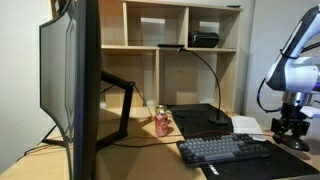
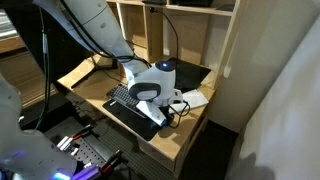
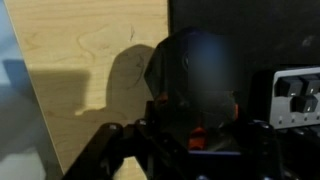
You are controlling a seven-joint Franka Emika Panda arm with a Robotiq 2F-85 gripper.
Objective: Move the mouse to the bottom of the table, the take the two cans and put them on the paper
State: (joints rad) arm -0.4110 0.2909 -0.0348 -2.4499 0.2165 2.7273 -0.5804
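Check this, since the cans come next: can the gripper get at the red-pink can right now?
Probably not yet: the gripper looks closed around the mouse, and the red-pink can stands across the table, beyond the keyboard.

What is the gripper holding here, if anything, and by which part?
The gripper seems to hold the mouse, with a finger on each side at its near end. The wrist view shows the dark mouse between the fingers.
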